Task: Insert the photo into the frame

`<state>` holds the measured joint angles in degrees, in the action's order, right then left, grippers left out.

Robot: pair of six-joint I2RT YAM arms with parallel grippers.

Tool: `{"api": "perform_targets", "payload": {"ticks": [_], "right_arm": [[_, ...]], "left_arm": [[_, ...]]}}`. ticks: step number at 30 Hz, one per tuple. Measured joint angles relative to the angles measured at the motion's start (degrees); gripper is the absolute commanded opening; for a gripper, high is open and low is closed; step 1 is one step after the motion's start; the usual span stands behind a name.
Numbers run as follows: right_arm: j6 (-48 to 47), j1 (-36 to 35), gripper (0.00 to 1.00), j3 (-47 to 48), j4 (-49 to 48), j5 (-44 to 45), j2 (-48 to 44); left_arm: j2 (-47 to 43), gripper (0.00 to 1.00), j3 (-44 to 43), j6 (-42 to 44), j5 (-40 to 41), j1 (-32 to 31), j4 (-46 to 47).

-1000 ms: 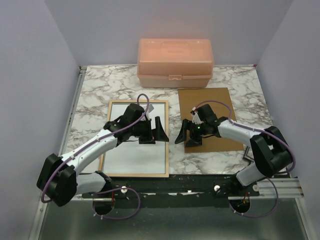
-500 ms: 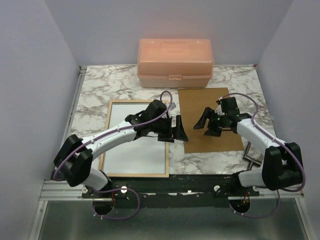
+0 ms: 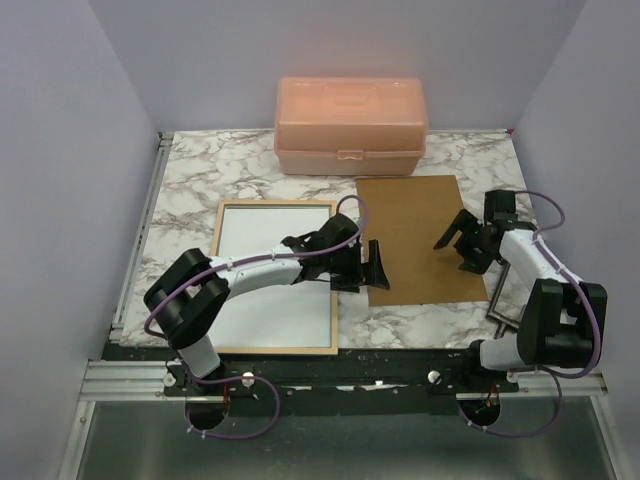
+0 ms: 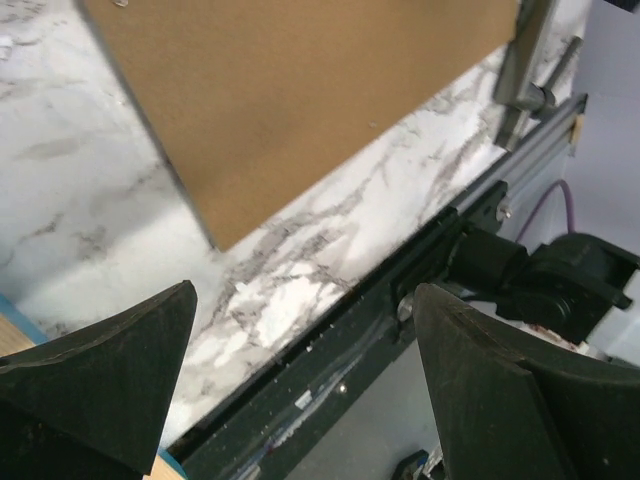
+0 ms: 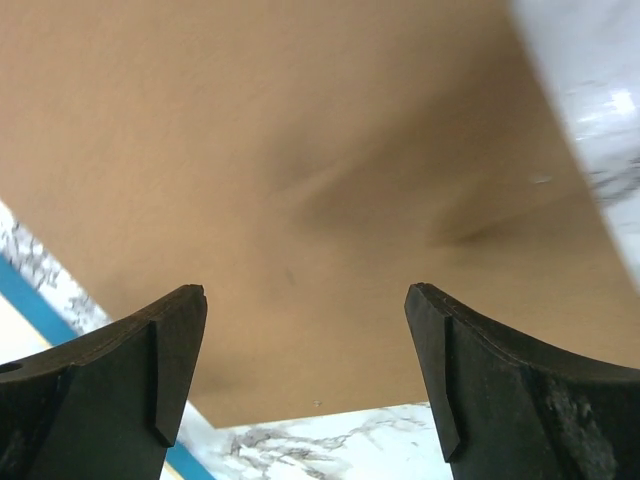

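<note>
The frame (image 3: 275, 203), with a light wood rim, lies flat at the left of the table. A white sheet, the photo (image 3: 280, 315) with its plain back up, fills it. A sliver of the frame's blue edge (image 5: 22, 292) shows in the right wrist view. My left gripper (image 3: 362, 275) is open and empty, just past the frame's right rim, at the left edge of the brown backing board (image 3: 415, 230). In its wrist view the left gripper (image 4: 305, 292) looks over the board's corner (image 4: 300, 100). My right gripper (image 3: 458, 248) is open and empty above the board's right part; its wrist view shows the right gripper (image 5: 306, 291) over bare board (image 5: 300, 150).
A peach plastic box (image 3: 350, 125) stands at the back of the marble table (image 3: 190, 180). A metal bracket (image 3: 503, 305) sits at the front right, also seen in the left wrist view (image 4: 530, 60). Walls close in on the left, back and right.
My left gripper has moved right, from over the frame to the board's left edge. My right gripper has moved right and back across the board. Both stayed open.
</note>
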<state>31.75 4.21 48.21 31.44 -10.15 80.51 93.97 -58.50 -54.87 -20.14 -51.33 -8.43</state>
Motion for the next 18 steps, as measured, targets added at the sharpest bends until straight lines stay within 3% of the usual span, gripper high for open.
{"api": "perform_targets", "payload": {"ticks": [10, 18], "right_arm": [[-0.31, 8.37, 0.99, 0.20, 1.11, 7.02, 2.03], [-0.57, 11.91, 1.00, 1.68, 0.96, 10.40, 6.03]], "left_arm": [[7.41, 0.93, -1.64, -1.99, 3.43, -0.39, 2.64], [11.65, 0.94, -7.56, -1.44, 5.99, -0.50, 1.66]]}}
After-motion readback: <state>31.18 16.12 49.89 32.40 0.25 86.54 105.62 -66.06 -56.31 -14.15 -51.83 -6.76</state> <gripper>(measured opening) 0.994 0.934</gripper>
